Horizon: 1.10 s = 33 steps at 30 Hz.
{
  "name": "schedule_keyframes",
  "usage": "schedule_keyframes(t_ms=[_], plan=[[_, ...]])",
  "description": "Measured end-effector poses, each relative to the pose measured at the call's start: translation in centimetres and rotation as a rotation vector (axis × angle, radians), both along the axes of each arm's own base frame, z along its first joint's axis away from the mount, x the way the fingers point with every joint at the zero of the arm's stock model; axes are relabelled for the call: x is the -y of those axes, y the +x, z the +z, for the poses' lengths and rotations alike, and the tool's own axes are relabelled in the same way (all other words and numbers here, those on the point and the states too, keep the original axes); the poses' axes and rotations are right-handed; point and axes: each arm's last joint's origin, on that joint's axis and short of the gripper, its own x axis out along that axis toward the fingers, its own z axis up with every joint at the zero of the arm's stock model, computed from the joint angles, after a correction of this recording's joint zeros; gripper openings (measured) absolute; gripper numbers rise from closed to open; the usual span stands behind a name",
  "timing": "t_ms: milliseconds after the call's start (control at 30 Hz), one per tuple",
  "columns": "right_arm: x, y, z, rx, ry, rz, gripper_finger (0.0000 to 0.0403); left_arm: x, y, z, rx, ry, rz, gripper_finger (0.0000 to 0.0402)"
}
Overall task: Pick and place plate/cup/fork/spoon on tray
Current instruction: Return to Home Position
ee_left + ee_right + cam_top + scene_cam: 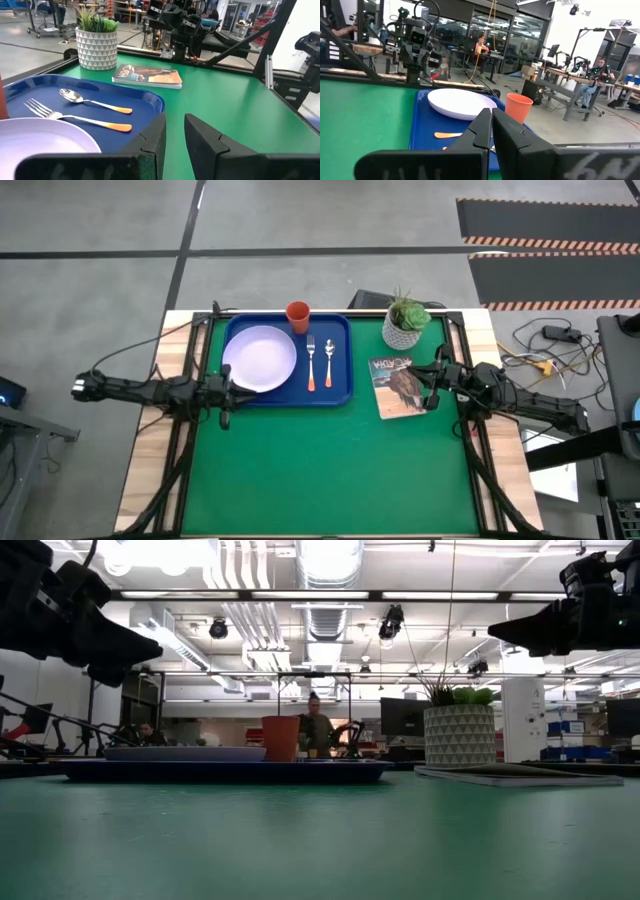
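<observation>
The blue tray [340,385] lies at the far middle of the green table. On it rest the pale lavender plate [260,358], the fork [311,362] and the spoon [329,363], both with orange handles. The orange-red cup [298,315] stands upright at the tray's far edge. My left gripper [175,119] hovers level by the tray's near left corner, open by a narrow gap with nothing in it. My right gripper [491,112] hovers level at the table's right, beside the booklet, shut and empty.
A white pot with a green plant [405,320] stands at the far right. A printed booklet [398,385] lies flat between the tray and my right gripper. The near half of the green mat [320,470] is bare. People and benches show in the room beyond.
</observation>
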Motion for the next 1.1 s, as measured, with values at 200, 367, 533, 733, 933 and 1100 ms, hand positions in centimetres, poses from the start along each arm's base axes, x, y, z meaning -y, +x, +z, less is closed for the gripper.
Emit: schedule_keyframes(t_ms=[200, 367, 533, 733, 933, 1100], plan=[[0.0, 0.0, 0.0, 0.000, 0.001, 0.000, 0.0009, 0.0, 0.1, -0.2, -0.026, 0.003, -0.001, 0.0056], [0.0, 0.0, 0.0, 0.000, 0.000, 0.000, 0.0009, 0.0, 0.3, -0.4, -0.047, 0.006, -0.001, 0.0056], [0.0, 0.0, 0.0, 0.000, 0.001, 0.000, 0.0009, 0.1, 0.4, -0.6, -0.068, 0.009, -0.002, 0.0056], [0.0, 0.0, 0.0, 0.000, 0.002, 0.000, 0.0009, 0.1, 0.5, -0.8, -0.092, 0.012, -0.002, 0.0056], [0.0, 0.0, 0.0, 0.000, 0.001, 0.000, 0.0009, 0.1, 0.6, -1.0, -0.116, 0.015, -0.002, 0.0056], [0.0, 0.0, 0.0, 0.000, 0.001, 0.000, 0.0009, 0.1, 0.7, -1.2, -0.136, 0.018, -0.002, 0.0056]])
